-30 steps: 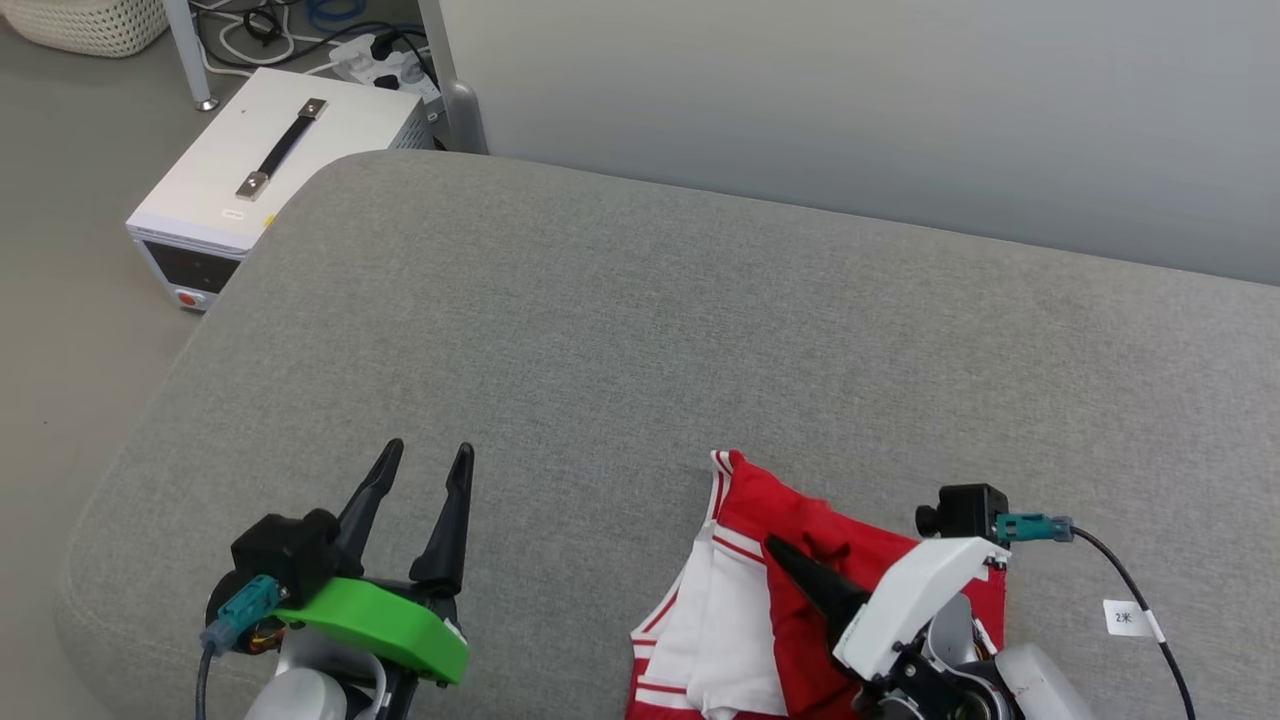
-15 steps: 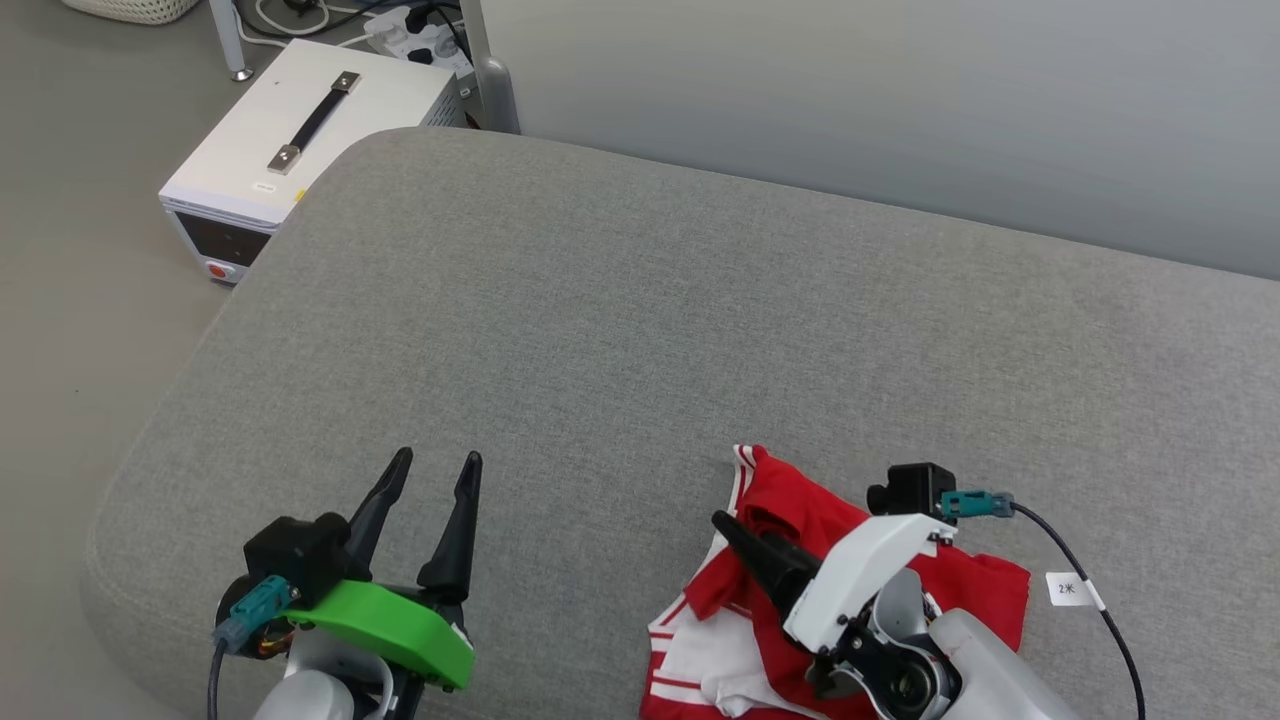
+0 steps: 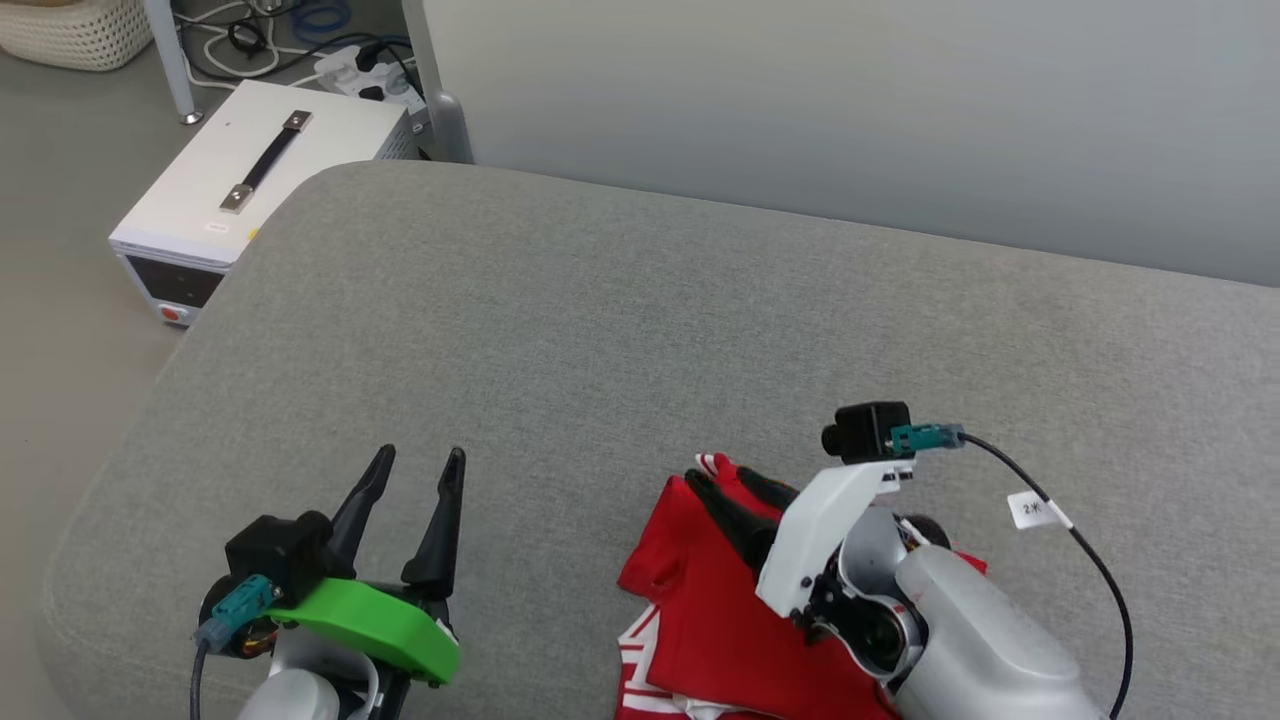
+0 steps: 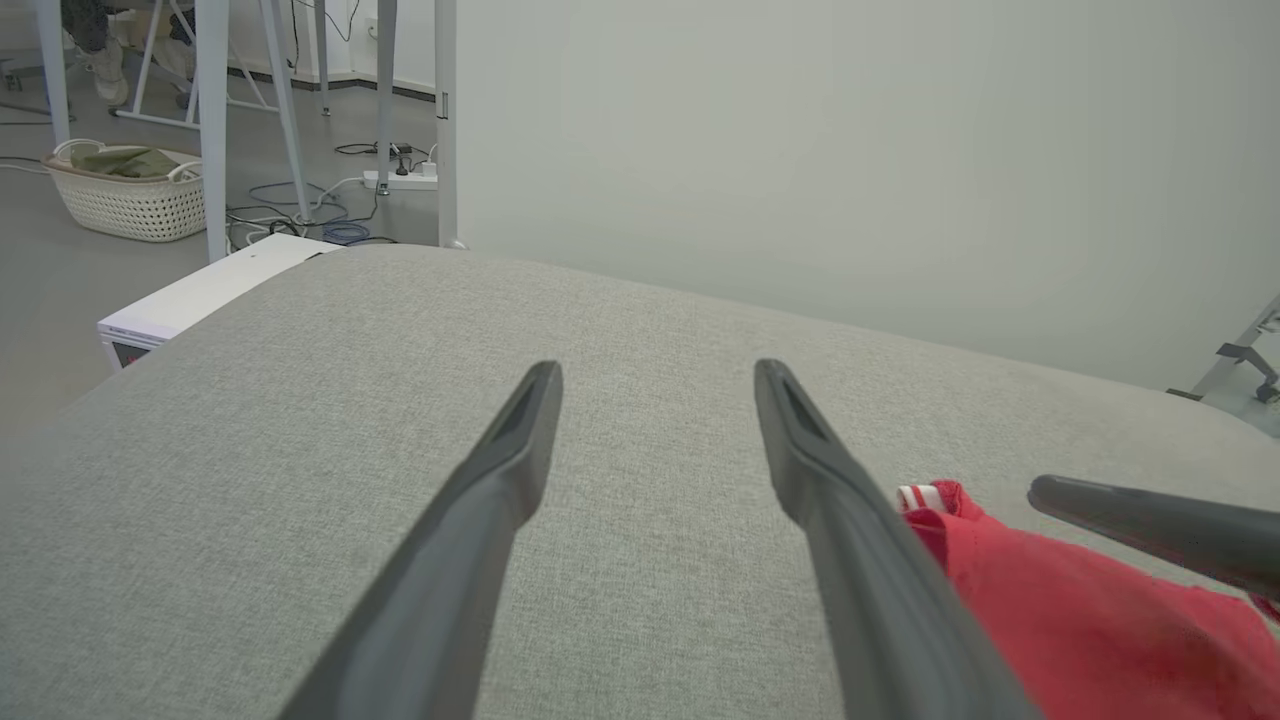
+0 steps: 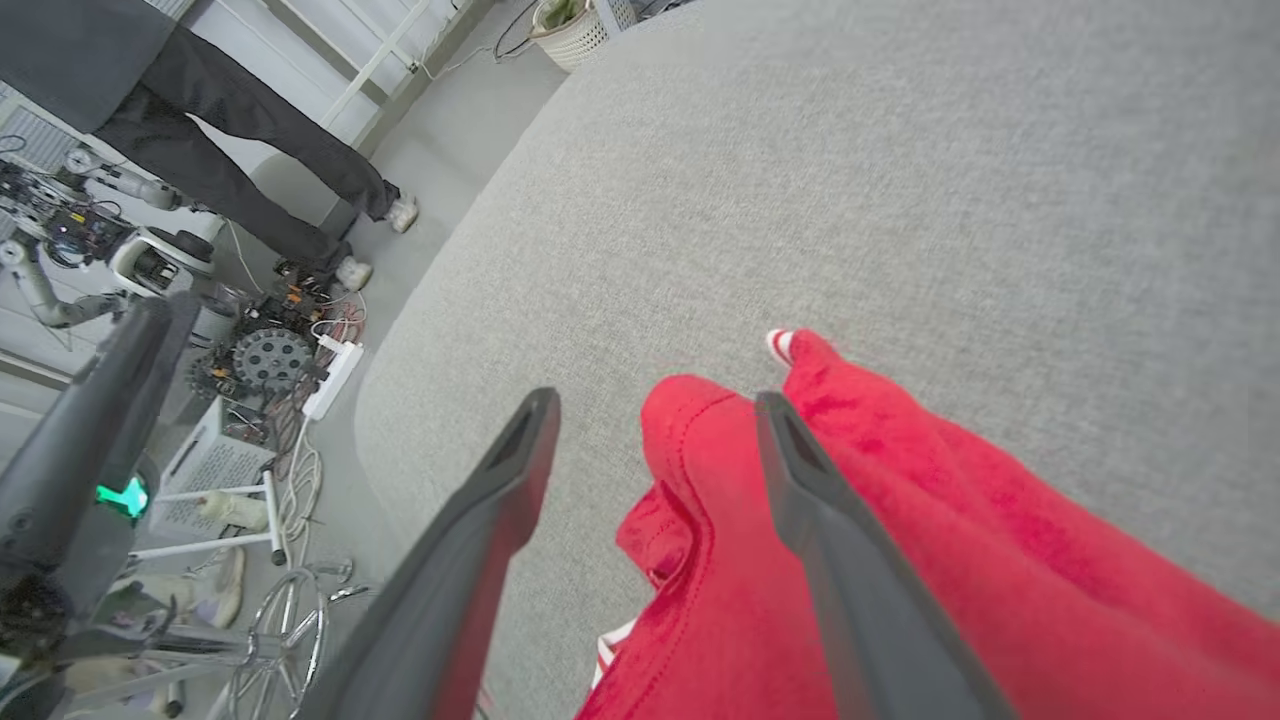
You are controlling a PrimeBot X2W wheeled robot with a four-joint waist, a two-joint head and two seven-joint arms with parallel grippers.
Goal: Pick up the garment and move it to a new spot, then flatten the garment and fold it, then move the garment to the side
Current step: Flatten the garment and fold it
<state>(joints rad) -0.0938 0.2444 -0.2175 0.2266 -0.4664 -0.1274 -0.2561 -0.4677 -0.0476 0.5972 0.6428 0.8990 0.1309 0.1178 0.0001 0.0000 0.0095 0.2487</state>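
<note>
The garment [image 3: 700,610] is a red shirt with white striped trim, lying folded over on the grey cushioned surface [image 3: 600,330] at the near right. My right gripper [image 3: 718,478] hovers over its far edge, fingers open, with nothing pinched between them. In the right wrist view the right gripper [image 5: 655,400] shows a red fold of the garment [image 5: 900,560] lying under and between its spread fingers. My left gripper [image 3: 422,455] is open and empty at the near left, apart from the cloth. In the left wrist view the left gripper [image 4: 655,370] points over bare cushion, with the garment [image 4: 1050,620] at its right.
A white box with a black handle [image 3: 250,190] stands on the floor beyond the cushion's left edge, with cables and a woven basket [image 3: 60,30] behind it. A pale wall panel [image 3: 800,100] borders the far side. A person's legs [image 5: 250,170] stand on the floor.
My right gripper has opened and let go of the garment, which now lies folded over, its red side covering most of the white. The right arm has shifted left and forward. The head camera has moved.
</note>
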